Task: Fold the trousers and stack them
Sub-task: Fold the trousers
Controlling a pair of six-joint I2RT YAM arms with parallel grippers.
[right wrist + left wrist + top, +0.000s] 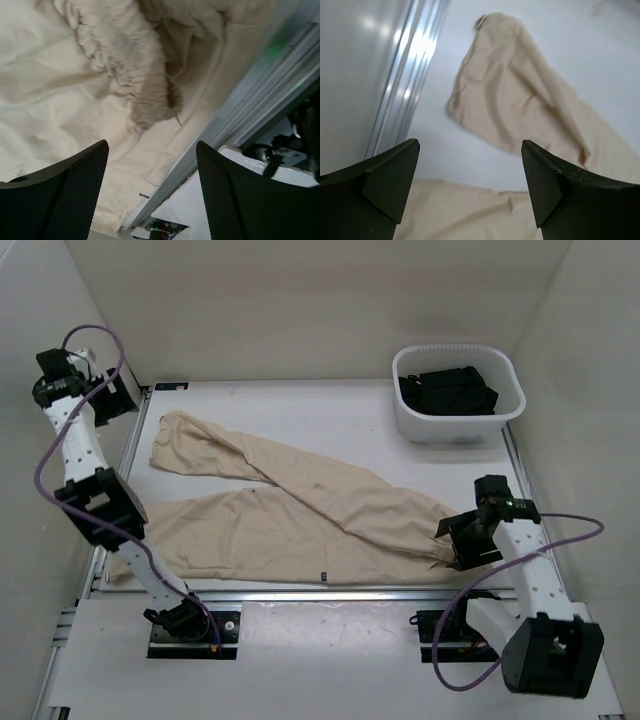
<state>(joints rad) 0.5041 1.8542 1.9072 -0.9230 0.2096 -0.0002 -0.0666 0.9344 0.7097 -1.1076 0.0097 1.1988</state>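
The light beige trousers (300, 510) lie spread flat on the white table, both legs running left and the waist at the right. A small dark label (324, 575) sits at the near edge. My left gripper (112, 400) hovers open at the far left corner, above and apart from the far leg's end (510, 100); nothing lies between its fingers (395, 180). My right gripper (452, 538) stands open over the gathered elastic waistband (135, 75) by the near right rail, holding nothing. The label (144, 195) shows between its fingers (65, 195).
A white basket (455, 430) with dark folded clothes inside stands at the back right. Aluminium rails (405, 85) border the table on the left and along the near edge (235, 120). White walls enclose the back and sides.
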